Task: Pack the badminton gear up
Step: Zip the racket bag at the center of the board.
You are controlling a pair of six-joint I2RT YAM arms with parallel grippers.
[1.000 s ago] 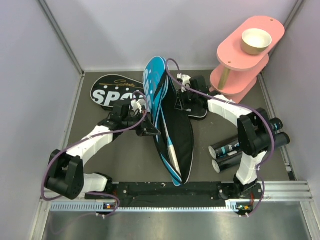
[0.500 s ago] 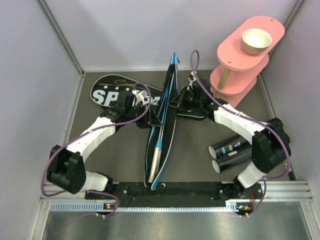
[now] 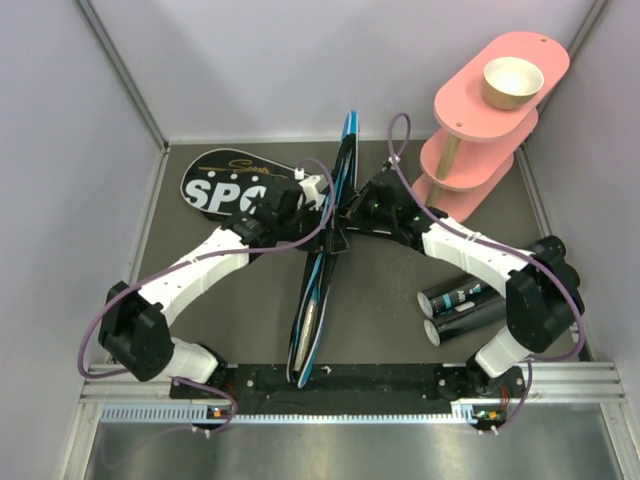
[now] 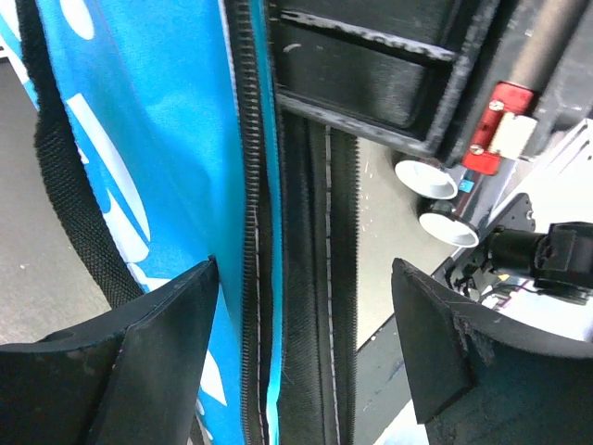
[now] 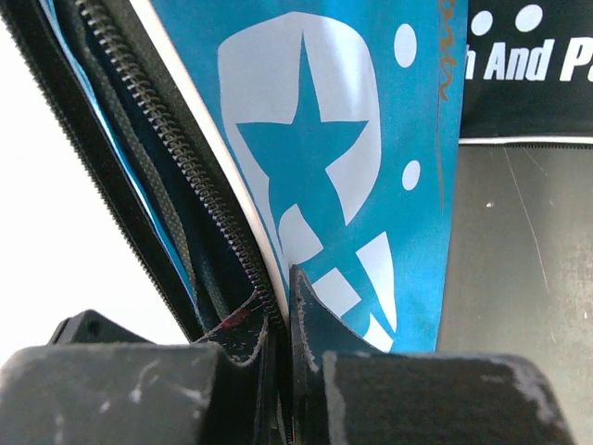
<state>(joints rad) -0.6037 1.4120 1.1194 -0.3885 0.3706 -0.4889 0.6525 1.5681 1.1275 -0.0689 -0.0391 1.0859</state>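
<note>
My right gripper (image 5: 283,311) is clamped on the zipper (image 5: 185,176) edge of the soft blue fabric racket bag (image 3: 322,270), which stands on edge between both grippers. My left gripper (image 4: 306,315) is spread wide astride its seam. The cloth looks light and floppy, and I judge the stiffer zipper edge the best hold.

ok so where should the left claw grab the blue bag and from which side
The zipper edge of the blue bag, pinched across its thin width. The bag stands on edge, so its flat faces are the sides to squeeze. The left claw is open astride that edge, on the left-arm side; the right claw is shut on the same rim from the other side.
</note>
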